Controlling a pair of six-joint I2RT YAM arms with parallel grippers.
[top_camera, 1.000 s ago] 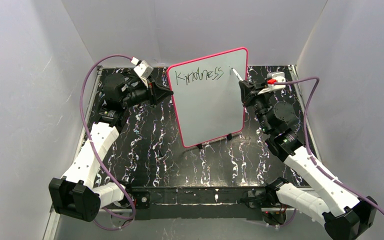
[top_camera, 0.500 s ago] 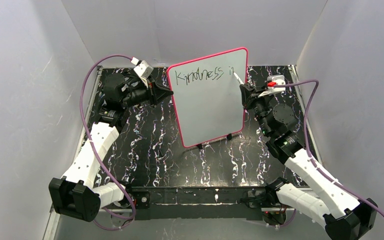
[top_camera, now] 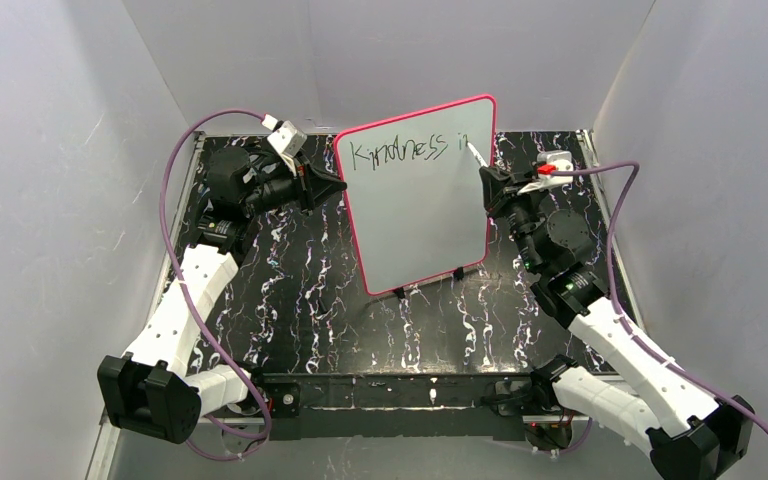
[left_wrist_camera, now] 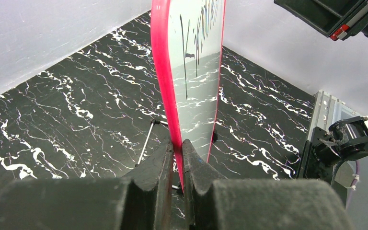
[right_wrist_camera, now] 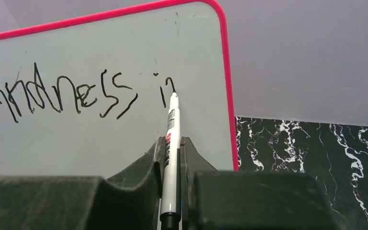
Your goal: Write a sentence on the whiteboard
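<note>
At the pen tip: R arm writes, L arm braces the board.
Detail: right gripper [right_wrist_camera: 172,141] is clamped on a slim white marker w/ black end [right_wrist_camera: 173,124]. Its barrel points forward out of the jaws, and the nib looks to be touching the large white upright whiteboard w/ thin pink-red frame [right_wrist_camera: 100,43]. Nib sits at the last stroke of the thin dark handwritten sentence [right_wrist_camera: 62,93], which reads approx. "Kindness in" and runs off to the left of the nib, near the board's top edge. Opposite the pen, left gripper [left_wrist_camera: 178,143] is pinched tight on the frame's side edge. That's prob. so the board, standing on small feet on the black marble-look tabletop [top_camera: 300,290], doesn't tip or slide under pen pressure. Blank area below the nib leaves room for a 2nd line, so the sentence is likely unfinished.
</note>
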